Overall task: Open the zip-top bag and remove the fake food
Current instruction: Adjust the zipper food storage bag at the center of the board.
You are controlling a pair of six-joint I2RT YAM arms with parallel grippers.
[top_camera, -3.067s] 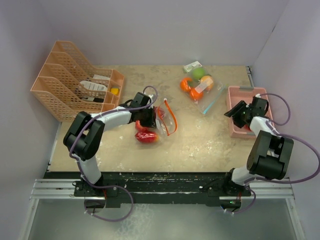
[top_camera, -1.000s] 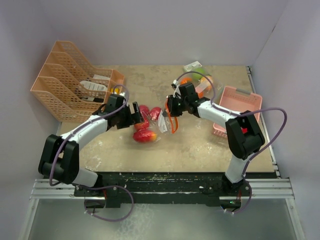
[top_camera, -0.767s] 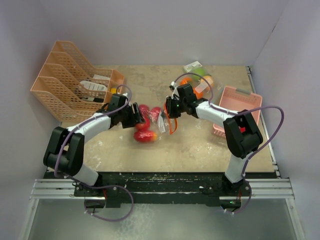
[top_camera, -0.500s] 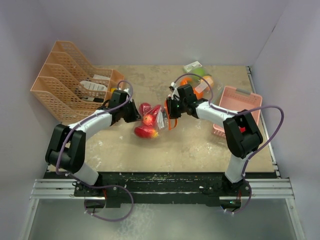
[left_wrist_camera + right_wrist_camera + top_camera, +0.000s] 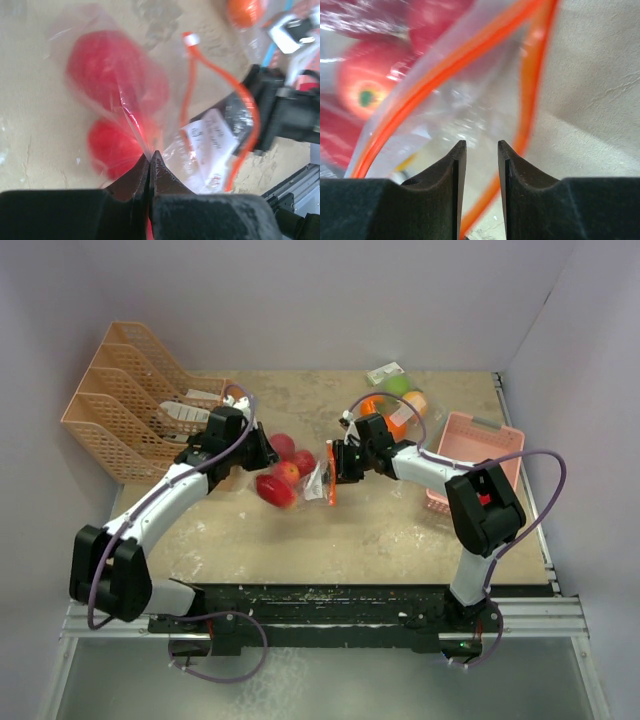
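Top view, left gripper (image 5: pixel 258 452): pressed shut on the closed end of the bag (image 5: pixel 318 483).
Top view, apples (image 5: pixel 272 490): we count four red ones inside the bag, bunched between the two grippers and nearer the left one.
Top view, right gripper (image 5: pixel 336 462): sits at the bag's mouth end, opposite the left gripper.
Top view, rest: a second bag (image 5: pixel 398 405) with oranges and a green apple lies at the back. A pink basket (image 5: pixel 488 440) is to the right and a rack (image 5: pixel 130 400) to the left.
Left wrist, pinch: the jaws meet on a fold of clear film. We see two red apples (image 5: pixel 115 75) just beyond it, blurred.
Left wrist, zip (image 5: pixel 247 100): the orange strip loops wide by the white label (image 5: pixel 210 142), so we judge the mouth parted.
Right wrist, jaws: they stand a narrow gap apart. The zip runs through the gap and we see no squeeze on it.
Right wrist, apples: red ones sit behind the film, past the two spreading orange strips.
Risk, slip: the left pinch holds only thin film, so the apples' weight could pull it free.
Risk, mouth: if the right gripper has no hold, the bag could swing left and the mouth fold shut.
Risk, spill: tipped too fast, the apples could roll across the table (image 5: pixel 380 530) towards the near edge.
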